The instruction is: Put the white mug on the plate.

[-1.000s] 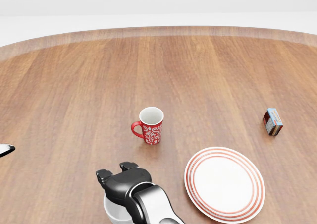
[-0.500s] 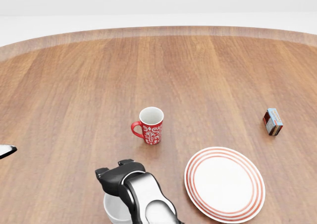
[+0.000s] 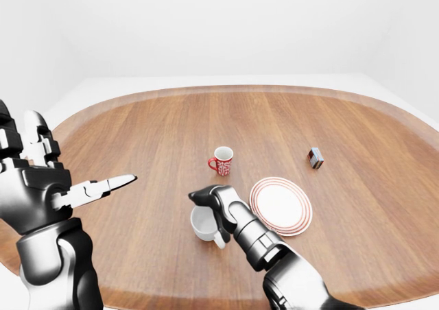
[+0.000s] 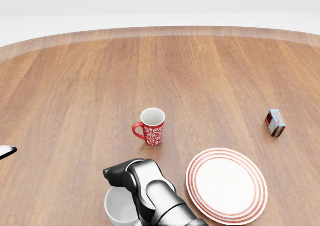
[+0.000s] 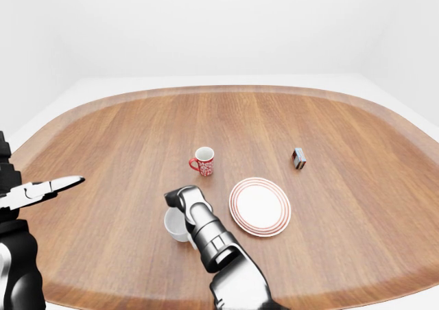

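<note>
- Progress: placement not done. White mug (image 3: 203,223) stands on the table (image 3: 151,138), upright with its mouth open to the camera, to the left of the plate (image 3: 280,205) in the left-eye view and apart from it.
- Plate carries nothing; its striped rim is fully visible in the head view.
- Remaining work, as judged: secure the mug, lift it, carry it rightward over the plate, set it down and release.
- Right hand (image 3: 207,199) reaches in from the bottom of the views and sits over the mug's upper-right rim, knuckles toward the red mug (image 4: 151,126).
- Right hand grip: fingers curl down at the mug's rim, but the wrist hides the contact. Whether they clamp the wall or merely rest against it cannot be told.
- Mug base appears in contact with the table; no lift is evident.
- Left hand (image 3: 38,180) is held high at the left edge of the left-eye view, well apart from all objects, fingers spread, one finger extended toward the table centre, holding nothing.
- Small box (image 4: 275,123) lies toward the right, clear of the expected path.
</note>
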Controlling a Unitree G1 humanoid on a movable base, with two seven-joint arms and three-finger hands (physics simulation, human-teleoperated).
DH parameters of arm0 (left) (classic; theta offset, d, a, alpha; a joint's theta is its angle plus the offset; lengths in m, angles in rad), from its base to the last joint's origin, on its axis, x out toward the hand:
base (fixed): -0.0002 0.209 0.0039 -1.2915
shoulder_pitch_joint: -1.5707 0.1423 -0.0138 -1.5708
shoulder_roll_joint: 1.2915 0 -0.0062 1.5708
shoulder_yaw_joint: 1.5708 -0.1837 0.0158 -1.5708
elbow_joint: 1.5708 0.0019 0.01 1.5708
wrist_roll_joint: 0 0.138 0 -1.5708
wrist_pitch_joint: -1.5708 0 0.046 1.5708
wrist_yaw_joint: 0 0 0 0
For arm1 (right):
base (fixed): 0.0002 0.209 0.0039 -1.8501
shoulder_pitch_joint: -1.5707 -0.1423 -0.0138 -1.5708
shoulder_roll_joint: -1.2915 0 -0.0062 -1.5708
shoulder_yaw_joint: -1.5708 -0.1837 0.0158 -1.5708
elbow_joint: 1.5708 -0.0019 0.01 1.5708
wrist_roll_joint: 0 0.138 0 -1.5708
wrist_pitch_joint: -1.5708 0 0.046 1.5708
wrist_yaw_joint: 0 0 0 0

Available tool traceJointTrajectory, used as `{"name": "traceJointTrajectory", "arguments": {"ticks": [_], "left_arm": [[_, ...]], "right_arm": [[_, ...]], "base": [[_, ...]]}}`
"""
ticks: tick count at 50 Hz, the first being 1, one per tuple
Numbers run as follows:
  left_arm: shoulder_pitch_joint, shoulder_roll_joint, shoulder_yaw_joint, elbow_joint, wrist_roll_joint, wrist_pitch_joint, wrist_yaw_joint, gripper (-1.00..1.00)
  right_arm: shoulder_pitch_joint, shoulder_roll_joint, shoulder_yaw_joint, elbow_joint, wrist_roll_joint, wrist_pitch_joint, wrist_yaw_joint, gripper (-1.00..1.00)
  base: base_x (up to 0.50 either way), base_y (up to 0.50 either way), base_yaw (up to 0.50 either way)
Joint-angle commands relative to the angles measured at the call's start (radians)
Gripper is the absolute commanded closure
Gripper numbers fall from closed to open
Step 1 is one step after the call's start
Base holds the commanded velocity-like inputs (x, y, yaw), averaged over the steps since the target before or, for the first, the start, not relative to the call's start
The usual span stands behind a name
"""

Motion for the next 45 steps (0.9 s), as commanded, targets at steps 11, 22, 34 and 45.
{"name": "traceJointTrajectory", "arguments": {"ticks": [11,22,34,45], "left_arm": [[0.001,-0.001,-0.003,0.004,0.001,0.000,0.001,-1.00],[0.005,-0.005,-0.006,0.010,0.003,0.000,-0.001,-1.00],[0.009,-0.008,-0.007,0.005,0.004,0.000,-0.002,-1.00],[0.009,-0.007,-0.005,0.011,0.001,0.000,-0.004,-1.00]], "right_arm": [[-0.114,-0.010,-0.023,0.224,0.086,0.000,-0.083,-1.00],[-0.125,0.015,-0.016,0.255,0.084,0.000,-0.104,-1.00],[-0.130,0.031,-0.010,0.264,0.073,0.000,-0.115,-1.00],[-0.136,0.044,-0.009,0.279,0.067,0.000,-0.130,-1.00]], "base": [[0.00,0.00,0.00],[0.00,0.00,0.00],[0.00,0.00,0.00],[0.00,0.00,0.00]]}}
